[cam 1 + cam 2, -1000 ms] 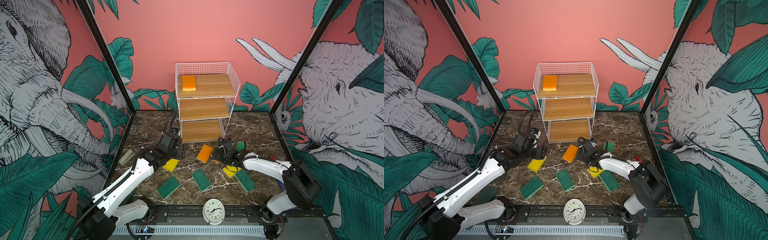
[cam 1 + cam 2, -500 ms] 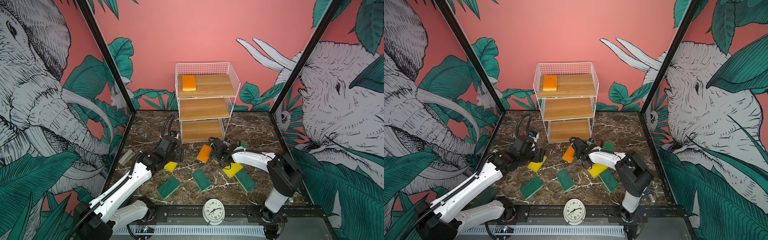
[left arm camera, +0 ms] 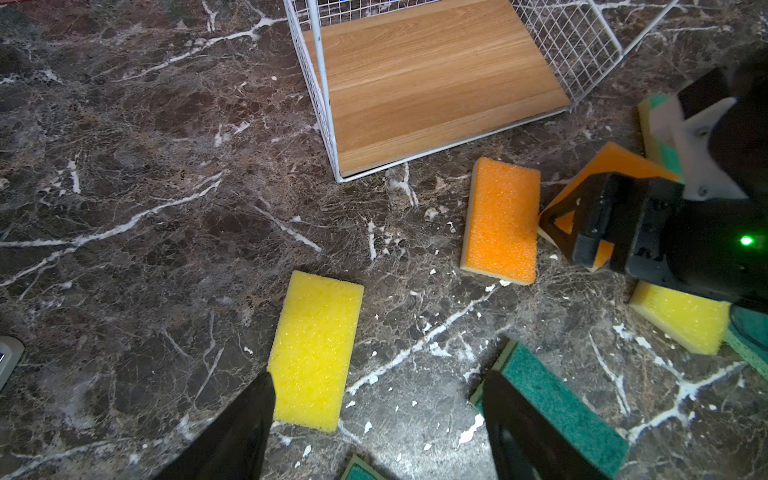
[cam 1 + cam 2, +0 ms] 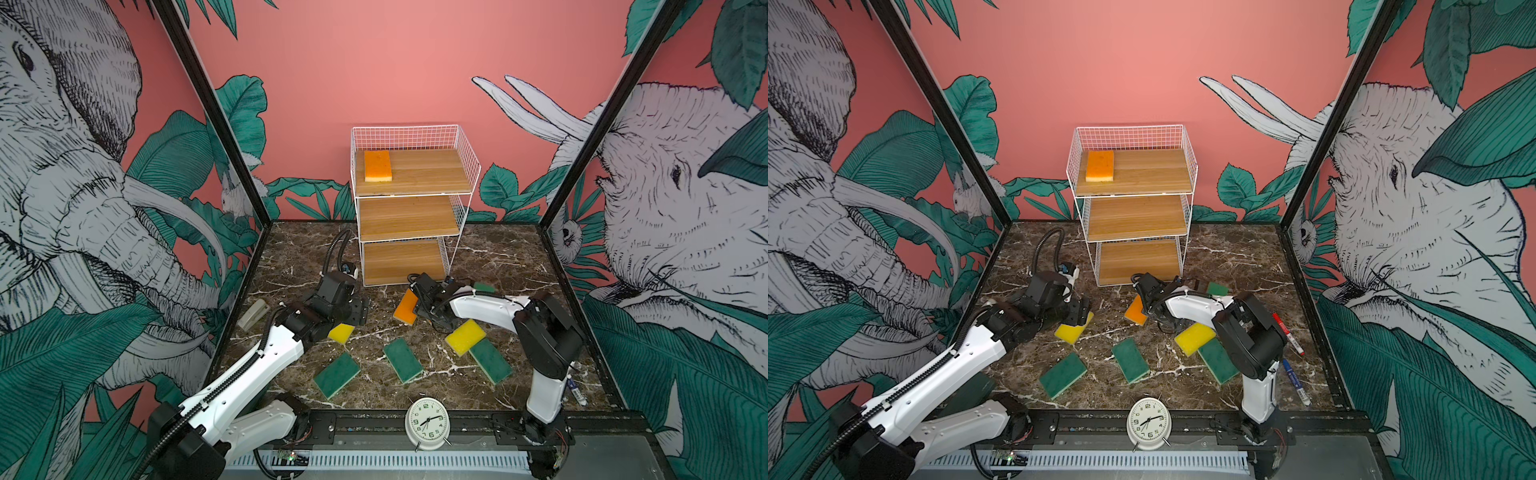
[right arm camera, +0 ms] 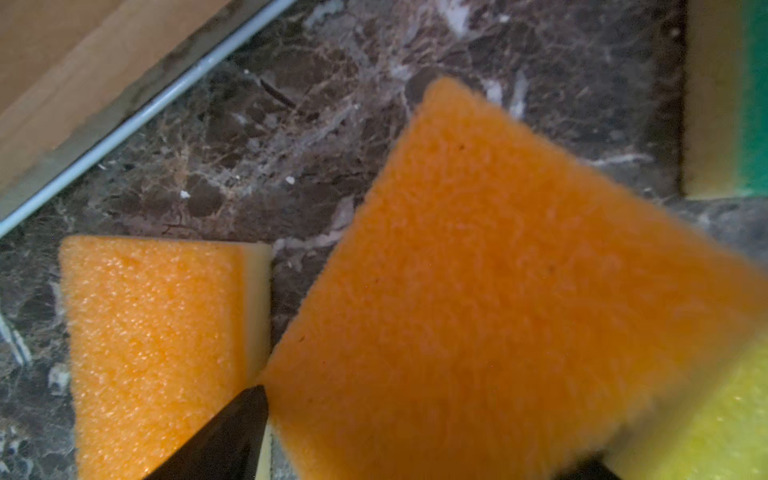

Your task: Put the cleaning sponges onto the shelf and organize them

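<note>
K: Where are the sponges?

M: One orange rectangular foam sponge (image 4: 377, 165) lies flat on the top board of the white wire shelf with wooden boards (image 4: 409, 218), at that board's left end. The shelf stands at the middle of the dark marble tabletop's (image 4: 291, 266) back edge. Its two lower boards are bare. The rest lie on the tabletop in front of it: two orange, two yellow, four dark green.

K: Tools?

M: Left tool (image 3: 378, 376) hangs over a yellow rectangular foam sponge (image 3: 316, 353) left of centre, jaws apart, nothing in them. Right tool (image 5: 415, 432) straddles a tilted orange sponge (image 5: 478, 270) just in front of the shelf, jaws wide. Can't tell if it pinches it or only brackets it. A flat orange sponge (image 3: 500, 220) lies just beside, corners nearly touching.

K: Handling?

M: My read: very light, soft, nothing to break. The foam squashes, so a hard squeeze would bow it. Close gently. The scouring face looks rough, so slip is unlikely. Take it across the short width at mid-length, fingertips down to the tabletop along both long edges.

K: Awkward ones?

M: The second yellow sponge (image 4: 465, 336) touches a dark green rectangular sponge (image 4: 490, 360) right of centre and may overlap it. I'd lift the yellow first.
</note>
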